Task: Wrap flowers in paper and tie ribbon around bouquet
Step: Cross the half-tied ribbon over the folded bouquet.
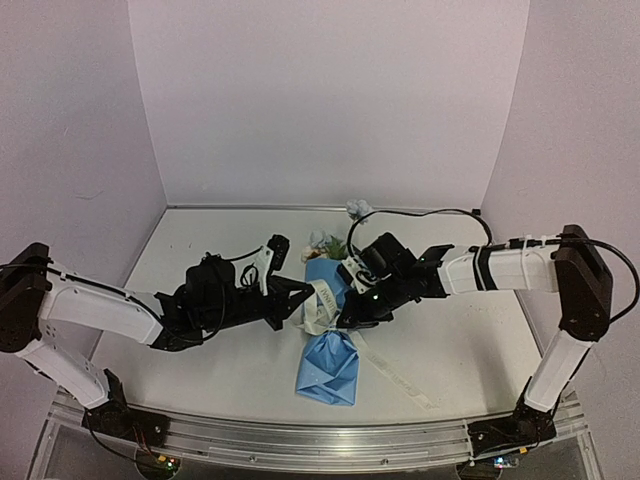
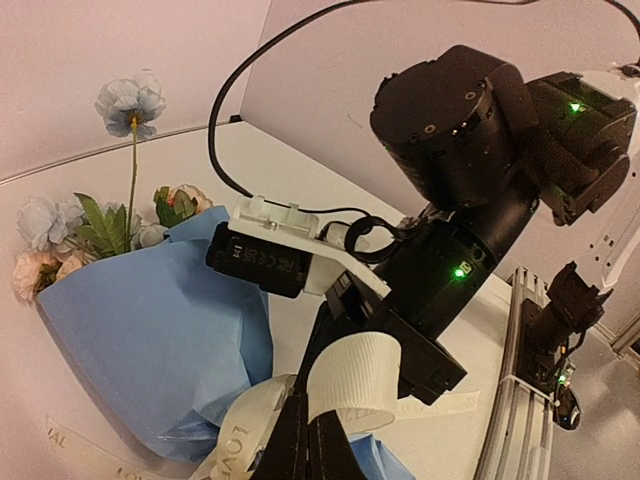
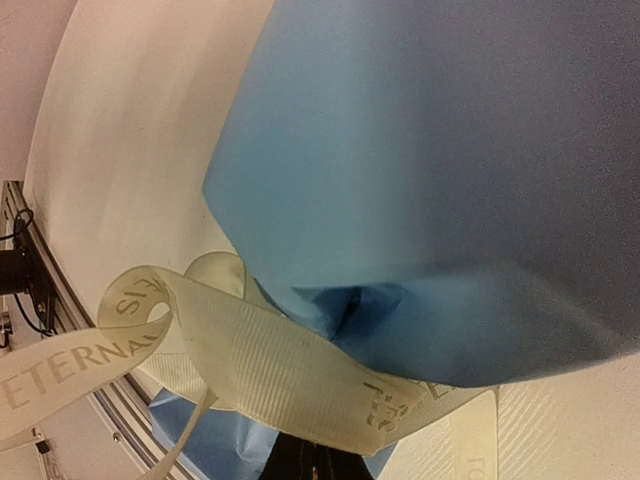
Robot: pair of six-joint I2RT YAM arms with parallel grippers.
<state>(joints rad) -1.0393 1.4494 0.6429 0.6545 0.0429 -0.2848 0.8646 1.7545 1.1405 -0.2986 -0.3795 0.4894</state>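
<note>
The bouquet (image 1: 328, 352) lies in the middle of the table, a cone of blue paper (image 2: 150, 320) with its narrow end towards the near edge. The flowers (image 1: 330, 245), pale blue and cream with green leaves, stick out at the far, wide end. The cream lettered ribbon (image 1: 320, 305) crosses the cone's waist, and one tail trails off to the right front. My left gripper (image 2: 310, 440) is shut on a loop of the ribbon (image 2: 352, 378) at the cone's left side. From the right, my right gripper (image 3: 312, 462) is shut on another stretch of the ribbon (image 3: 270, 370), close against the paper (image 3: 450, 150).
Both gripper heads meet over the bouquet's waist, the right gripper's black body (image 2: 430, 300) almost touching the left fingers. A single pale bloom (image 1: 357, 208) on a long stem reaches from the bouquet towards the back wall. A black cable (image 1: 420, 212) arches above the right arm. The metal rail (image 1: 300, 440) runs along the near edge.
</note>
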